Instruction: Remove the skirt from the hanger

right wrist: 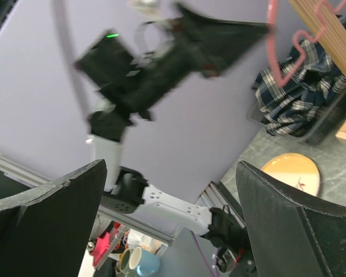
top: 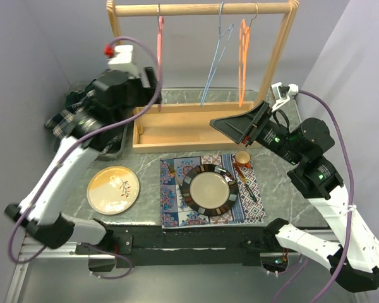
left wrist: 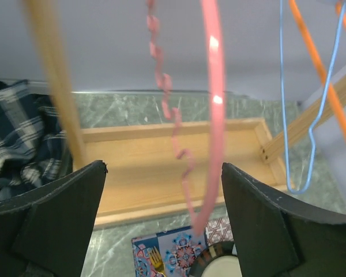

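While the left gripper [left wrist: 164,173] and right gripper [right wrist: 170,167] hold nothing:
Skirt: dark blue plaid cloth skirt [top: 69,113], heaped far left, off the hanger.
Hanger: bare pink plastic hanger [top: 159,57] on wooden rail [top: 202,9].
Left jaws: wide, flanking the hanger.
Right jaws: wide.

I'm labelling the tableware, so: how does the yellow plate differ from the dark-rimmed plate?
Colour: the yellow plate is orange-yellow with a small sprig motif, while the dark-rimmed plate has a cream centre inside a dark segmented rim. Placement: the yellow plate lies on the bare table to the left, while the dark-rimmed plate sits on the patterned placemat. Both are round, empty and lying flat.
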Motion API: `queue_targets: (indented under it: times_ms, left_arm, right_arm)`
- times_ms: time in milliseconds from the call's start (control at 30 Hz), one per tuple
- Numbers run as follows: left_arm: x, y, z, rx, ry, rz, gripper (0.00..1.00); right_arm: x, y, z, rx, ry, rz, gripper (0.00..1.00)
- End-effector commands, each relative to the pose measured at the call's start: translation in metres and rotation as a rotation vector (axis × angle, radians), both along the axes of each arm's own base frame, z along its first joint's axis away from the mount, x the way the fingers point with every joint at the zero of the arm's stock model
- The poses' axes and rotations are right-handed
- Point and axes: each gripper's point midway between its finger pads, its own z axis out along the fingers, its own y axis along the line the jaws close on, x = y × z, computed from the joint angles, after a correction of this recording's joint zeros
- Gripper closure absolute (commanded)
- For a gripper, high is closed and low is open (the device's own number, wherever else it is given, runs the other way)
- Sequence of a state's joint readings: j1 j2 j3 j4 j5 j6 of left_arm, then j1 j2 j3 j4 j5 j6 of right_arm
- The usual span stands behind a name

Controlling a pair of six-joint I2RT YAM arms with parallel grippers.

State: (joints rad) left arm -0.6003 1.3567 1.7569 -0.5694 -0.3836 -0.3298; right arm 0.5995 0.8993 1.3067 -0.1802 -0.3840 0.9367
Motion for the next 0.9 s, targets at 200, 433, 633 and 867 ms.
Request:
queue_targets:
  times_ms: [200,433,633,867]
  left_arm:
    - [-0.009,0.146,0.004,-0.235,0.046,0.322,0.16]
    - [0.053,0.194,-0.034,-0.435,0.131,0.228,0.42]
    - [0.126,0.173,-0.066,-0.621,0.173,-0.067,0.79]
    - [0.222,0.172,-0.173,-0.635,0.292,-0.048,0.99]
  right_arm:
    - [0.001,-0.011,-0.009,-0.031,-0.035,-0.069,0.00]
    - [0.004,-0.024,-0.021,-0.064,-0.042,-0.143,0.00]
    - [0.001,-0.039,-0.016,-0.040,-0.084,-0.209,0.00]
    - [0.008,-0.041,-0.021,-0.030,-0.073,-0.239,0.00]
